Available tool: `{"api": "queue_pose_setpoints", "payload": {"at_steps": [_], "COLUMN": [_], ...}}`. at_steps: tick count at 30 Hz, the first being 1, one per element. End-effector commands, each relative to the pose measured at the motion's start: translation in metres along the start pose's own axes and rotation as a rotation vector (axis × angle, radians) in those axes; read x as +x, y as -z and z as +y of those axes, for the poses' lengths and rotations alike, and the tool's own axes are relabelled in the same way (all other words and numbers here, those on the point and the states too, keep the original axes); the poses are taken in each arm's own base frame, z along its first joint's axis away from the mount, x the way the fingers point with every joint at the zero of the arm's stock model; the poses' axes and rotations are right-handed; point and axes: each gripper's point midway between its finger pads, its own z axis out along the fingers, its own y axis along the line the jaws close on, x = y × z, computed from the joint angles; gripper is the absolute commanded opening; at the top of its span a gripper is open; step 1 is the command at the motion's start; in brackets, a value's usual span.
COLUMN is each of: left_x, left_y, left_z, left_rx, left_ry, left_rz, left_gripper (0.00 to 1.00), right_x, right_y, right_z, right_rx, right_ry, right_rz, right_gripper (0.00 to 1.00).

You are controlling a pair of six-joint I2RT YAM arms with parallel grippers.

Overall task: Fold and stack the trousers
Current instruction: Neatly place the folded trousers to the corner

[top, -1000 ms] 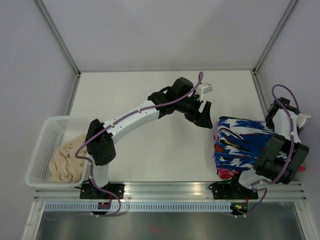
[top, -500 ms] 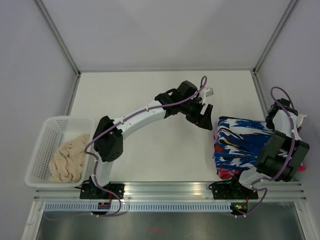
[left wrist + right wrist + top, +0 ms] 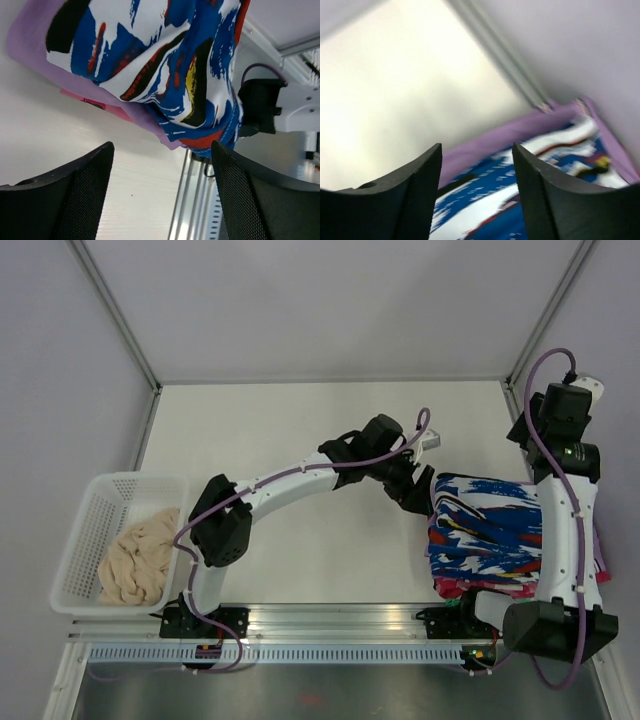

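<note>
Right gripper (image 3: 476, 150): a second ago it sat low and clenched at the right edge of the trousers (image 3: 490, 530). It has since released and lifted clear. Its wrist view shows the fingers apart with nothing between them.

- Reading: the folded bundle has been set down and let go, so placement on the stack looks done or close to it.
- The trousers sit below this gripper and toward its near side, not touching it. They lie on the lilac garment (image 3: 20, 35), whose edge shows beyond the print on the far side.

Left gripper (image 3: 412, 488): it has edged closer over the last second and now sits just beside the left edge of the trousers. Jaws spread, holding nothing.

- In its wrist view the printed fold hangs straight ahead, roughly centred between the two fingers but beyond their tips. No contact that I can see.
- A strip of pink cloth (image 3: 80, 98) peeks from under the lilac layer.
- Likely next, as a guess: a tidy or squaring nudge on that edge.

Bare desk (image 3: 300, 440) lies behind and left of the left gripper.
</note>
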Motion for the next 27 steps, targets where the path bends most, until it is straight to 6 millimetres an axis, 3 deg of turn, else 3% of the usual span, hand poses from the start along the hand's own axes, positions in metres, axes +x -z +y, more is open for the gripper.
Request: {"api": "queue_pose_setpoints", "payload": {"at_steps": [1,4,5,7,8,12,17,21,27], "left_x": [-0.004,0.014,0.010,0.024,0.019,0.021,0.019,0.017,0.012], "left_y": [0.003,-0.008,-0.011,-0.020,-0.023,-0.031,-0.036,-0.032,-0.031], "left_z": [-0.019,-0.014,-0.019,-0.026,-0.031,-0.058,-0.062,-0.064,-0.069], "left_rx": [0.084,0.092,0.119,0.136,0.132,0.153,0.156,0.155,0.158], "left_ry": [-0.262,-0.275,-0.301,-0.317,-0.344,-0.397,-0.393,-0.405,-0.415], "left_rz": [-0.061,-0.055,-0.086,-0.081,-0.115,-0.192,-0.267,-0.289,-0.325], "left_gripper": [0.83,0.83,0.83,0.82,0.82,0.82,0.81,0.80,0.71], "right_x": [0.010,0.053,0.061,0.076,0.079,0.107,0.129,0.127,0.144], "right_y": [0.016,0.008,0.007,0.008,0.013,0.015,0.006,0.010,0.016], "right_z": [0.079,0.106,0.114,0.130,0.144,0.161,0.155,0.141,0.129], "right_rx": [-0.413,-0.511,-0.536,-0.608,-0.652,-0.692,-0.628,-0.575,-0.556], "right_ry": [0.016,0.067,0.062,0.069,0.084,0.126,0.127,0.133,0.123], "right_rz": [0.034,0.166,0.186,0.210,0.201,0.269,0.330,0.318,0.358], "right_gripper": [0.66,0.67,0.67,0.69,0.71,0.75,0.75,0.75,0.73]}}
